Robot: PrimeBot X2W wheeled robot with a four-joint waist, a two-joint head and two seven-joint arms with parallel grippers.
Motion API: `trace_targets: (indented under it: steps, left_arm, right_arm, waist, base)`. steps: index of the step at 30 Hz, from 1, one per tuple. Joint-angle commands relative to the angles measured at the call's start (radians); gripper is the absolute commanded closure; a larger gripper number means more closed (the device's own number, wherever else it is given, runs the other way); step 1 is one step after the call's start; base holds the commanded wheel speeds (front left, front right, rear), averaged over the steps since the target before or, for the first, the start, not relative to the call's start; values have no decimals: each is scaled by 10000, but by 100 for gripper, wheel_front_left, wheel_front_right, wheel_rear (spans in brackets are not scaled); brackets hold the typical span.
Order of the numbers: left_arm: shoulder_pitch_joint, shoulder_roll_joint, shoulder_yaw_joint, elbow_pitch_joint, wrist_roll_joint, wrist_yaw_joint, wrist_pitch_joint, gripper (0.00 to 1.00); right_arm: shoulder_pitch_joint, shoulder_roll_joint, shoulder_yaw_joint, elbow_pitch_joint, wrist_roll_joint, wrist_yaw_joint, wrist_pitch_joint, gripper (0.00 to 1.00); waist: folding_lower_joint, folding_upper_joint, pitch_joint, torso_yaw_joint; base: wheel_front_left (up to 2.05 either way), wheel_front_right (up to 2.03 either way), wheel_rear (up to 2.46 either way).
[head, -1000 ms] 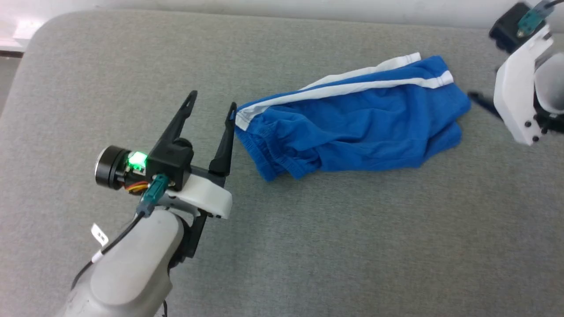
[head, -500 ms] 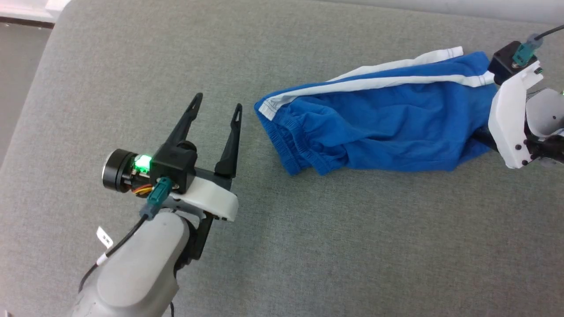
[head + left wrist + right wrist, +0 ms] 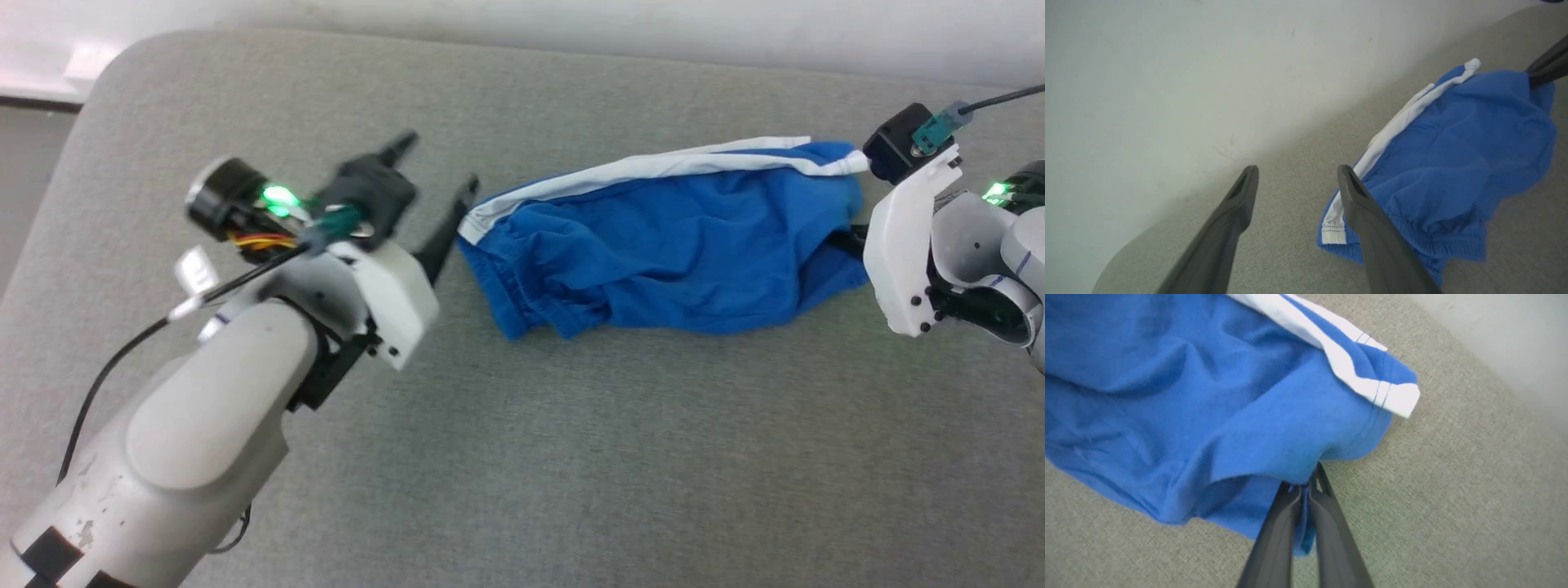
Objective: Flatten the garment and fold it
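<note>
Blue shorts (image 3: 669, 245) stretch along the worktop's (image 3: 571, 457) far edge: right tool (image 3: 1310, 477) clamps the hem (image 3: 1372, 428), open left tool (image 3: 1298, 169) beside the waistband (image 3: 531, 294).

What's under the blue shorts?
Visible: grey fabric surface around them, presumably beneath. The shorts lie bunched, hiding lower layers. The right gripper is shut on one edge fold.

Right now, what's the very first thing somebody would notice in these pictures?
The bright blue shorts with white stripes jump out, lying crumpled in the middle of the grey padded surface. At their right end the right gripper is pinched shut on a fold of the blue cloth. At their other end the left gripper hangs wide open beside them.
</note>
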Motion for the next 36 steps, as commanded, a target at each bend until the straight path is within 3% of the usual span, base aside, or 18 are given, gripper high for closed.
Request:
trace_targets:
  steps: [1, 5, 8, 16, 21, 22, 23, 30, 36]
  left_arm:
    - [-239, 43, -303, 33, -93, -354, 598, 0]
    - [-522, -11, -976, 143, -577, -1258, 2154, 0]
    - [-740, 24, -1599, 363, -773, -1633, 3138, 0]
    - [-1415, -47, -3277, 1217, -1725, -1880, 4892, 0]
    - [-1828, 193, -4916, 1623, -2613, -1885, 5718, 0]
    - [-1904, 245, -5086, 1622, -2744, -1886, 5754, 69]
    - [-1949, 287, -5176, 1628, -2886, -1886, 5696, 100]
    - [-2042, 606, -4882, 1612, -3260, -1861, 3854, 100]
    - [-1209, 1313, -4570, 840, -3397, -1421, 2765, 100]
  right_arm:
    - [82, 22, 15, -30, 70, -9, -157, 100]
    - [59, 100, 63, -113, 45, -9, -414, 100]
    - [30, 208, 98, -150, -21, -9, -528, 100]
    - [-182, 560, 160, -182, -228, -9, -643, 100]
    - [-249, 777, 180, -228, -335, -9, -695, 100]
    - [-251, 798, 182, -240, -344, -9, -740, 100]
    - [-250, 814, 184, -257, -351, -9, -819, 100]
    - [34, 615, 191, -392, -350, -9, -1876, 100]
    - [958, -126, 193, -1157, -322, -9, -2868, 100]
  waist:
    - [-1, 1, -155, -323]
    - [-1, 1, -9, -610]
    - [-1, 1, 159, -810]
    - [-1, 1, 607, -1228]
    - [-1, 1, 725, -1422]
    - [-1, 1, 728, -1444]
    - [-1, 1, 720, -1461]
    - [-1, 1, 89, -1458]
    - [-1, 1, -907, -1468]
  base:
    - [0, 0, 0]
    - [0, 0, 0]
    - [0, 0, 0]
    - [0, 0, 0]
    - [0, 0, 0]
    - [0, 0, 0]
    - [0, 0, 0]
    - [0, 0, 0]
    - [0, 0, 0]
